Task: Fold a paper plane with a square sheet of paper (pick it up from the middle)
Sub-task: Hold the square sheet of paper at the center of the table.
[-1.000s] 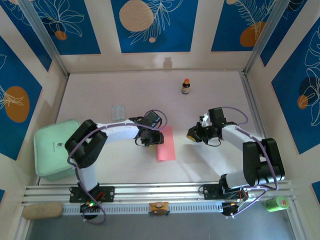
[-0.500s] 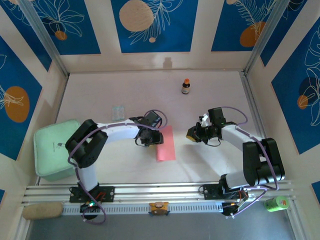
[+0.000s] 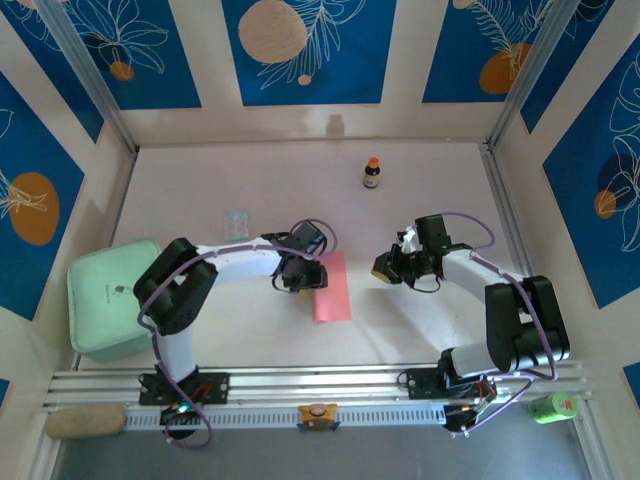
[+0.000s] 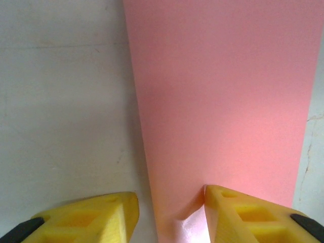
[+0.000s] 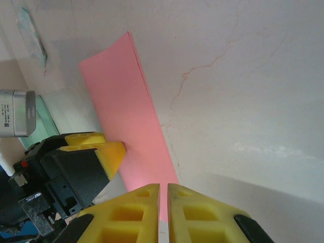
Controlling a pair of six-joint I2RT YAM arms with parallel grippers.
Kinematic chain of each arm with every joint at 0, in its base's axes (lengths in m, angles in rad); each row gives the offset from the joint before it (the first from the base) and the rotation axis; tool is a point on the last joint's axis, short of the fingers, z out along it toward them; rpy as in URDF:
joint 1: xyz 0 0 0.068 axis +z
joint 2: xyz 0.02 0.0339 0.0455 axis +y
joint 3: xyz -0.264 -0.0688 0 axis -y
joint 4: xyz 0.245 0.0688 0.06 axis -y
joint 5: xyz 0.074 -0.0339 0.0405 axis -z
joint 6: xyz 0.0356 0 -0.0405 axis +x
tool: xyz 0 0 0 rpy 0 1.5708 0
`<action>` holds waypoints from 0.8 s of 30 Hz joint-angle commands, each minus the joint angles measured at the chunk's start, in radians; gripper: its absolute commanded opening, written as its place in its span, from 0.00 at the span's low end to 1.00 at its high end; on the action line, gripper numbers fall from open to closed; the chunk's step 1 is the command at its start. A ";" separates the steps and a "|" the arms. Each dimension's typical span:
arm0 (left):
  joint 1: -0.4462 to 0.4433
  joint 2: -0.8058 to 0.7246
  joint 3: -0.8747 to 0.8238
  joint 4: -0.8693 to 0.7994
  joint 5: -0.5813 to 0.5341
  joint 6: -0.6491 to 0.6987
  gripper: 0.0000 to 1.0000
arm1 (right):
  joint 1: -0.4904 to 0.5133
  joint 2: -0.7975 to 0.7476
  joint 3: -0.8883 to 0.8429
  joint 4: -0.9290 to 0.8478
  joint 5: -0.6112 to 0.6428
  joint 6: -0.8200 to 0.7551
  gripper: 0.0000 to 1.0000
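Note:
The square sheet of paper (image 3: 332, 287) lies flat on the table as a narrow salmon-pink rectangle, longer than it is wide. My left gripper (image 3: 301, 273) is low at its left long edge and open. In the left wrist view the jaws (image 4: 169, 210) straddle that edge. One fingertip (image 4: 88, 217) rests on bare table, the other (image 4: 248, 212) presses on the paper (image 4: 217, 91), which puckers slightly there. My right gripper (image 3: 385, 268) hovers right of the sheet, apart from it, its jaws (image 5: 163, 190) shut and pointing at the paper (image 5: 129, 116). The paper plane is out of view.
A small brown bottle (image 3: 372, 173) stands at the back. A pale translucent packet (image 3: 236, 222) lies just behind my left arm. A mint-green lidded box (image 3: 108, 298) sits at the left edge. The aluminium rail (image 3: 320, 385) runs along the front, with a green can (image 3: 552, 406) beyond it.
The left arm has not moved. The right arm and the sheet have stayed put.

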 commanded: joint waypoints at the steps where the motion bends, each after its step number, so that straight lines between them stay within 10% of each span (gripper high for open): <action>1: -0.005 0.090 -0.016 -0.004 -0.040 0.026 0.46 | 0.006 0.016 0.016 -0.006 -0.022 -0.001 0.13; 24: -0.006 0.105 -0.021 0.013 -0.028 0.012 0.48 | 0.017 0.028 0.021 -0.004 -0.038 -0.003 0.13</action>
